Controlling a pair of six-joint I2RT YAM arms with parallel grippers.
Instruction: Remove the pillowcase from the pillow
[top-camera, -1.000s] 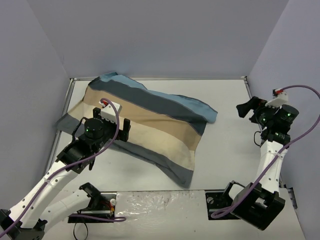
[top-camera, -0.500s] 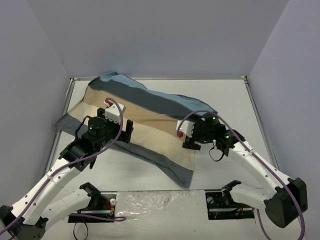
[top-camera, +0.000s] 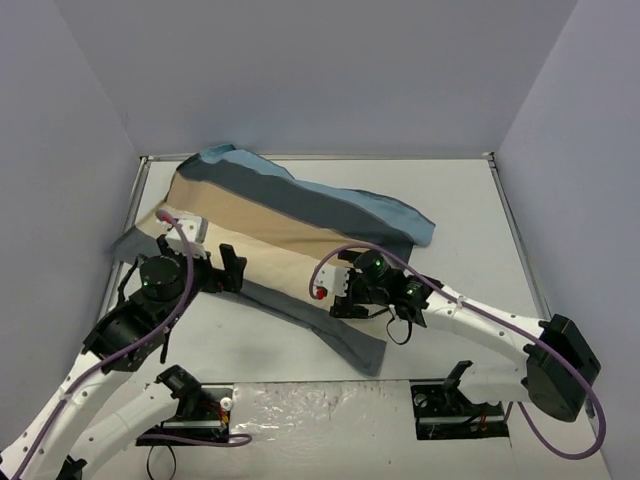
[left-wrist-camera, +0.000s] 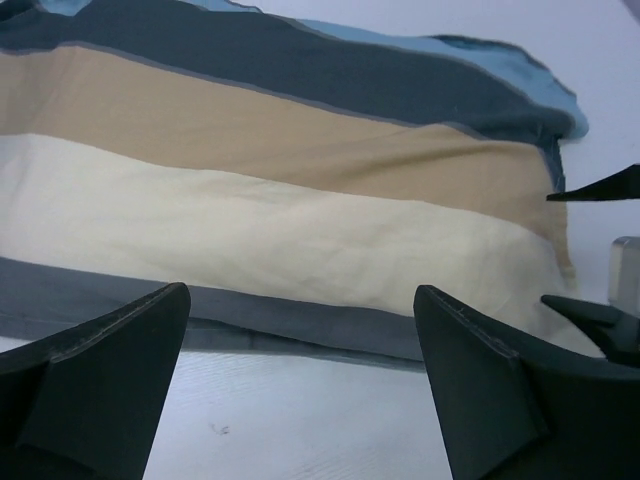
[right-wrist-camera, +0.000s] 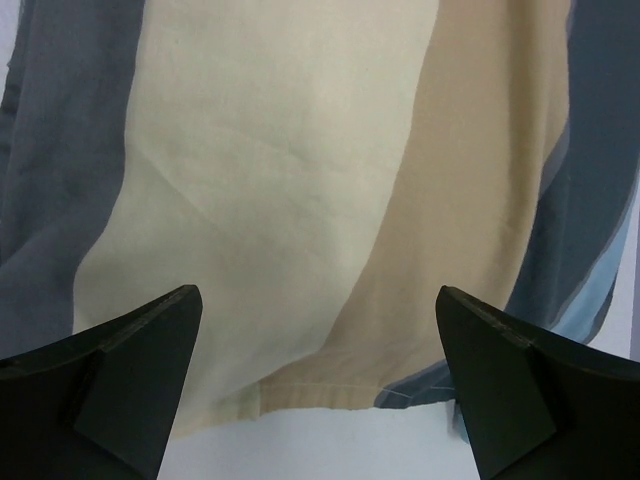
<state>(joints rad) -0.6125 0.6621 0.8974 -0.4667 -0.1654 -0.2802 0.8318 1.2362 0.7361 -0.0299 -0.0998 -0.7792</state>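
Approach step, nothing grasped yet. Pillowcase lies striped face up, from upper left to centre of the top view; the pillow is not visible, presumably inside. Left gripper is wide and empty well above the case's lower-left edge. Right gripper is wide and empty over the lower-right hem. Next, probably: pinch cloth only at the hem. No legible writing

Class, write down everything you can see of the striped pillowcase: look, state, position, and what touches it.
The pillowcase is soft, wrinkled cloth in broad teal, slate, tan and beige stripes, lying diagonally on the table, puffed as if filled. The open left gripper hovers well above its near edge, the open right gripper above its right end; contact there cannot be confirmed.
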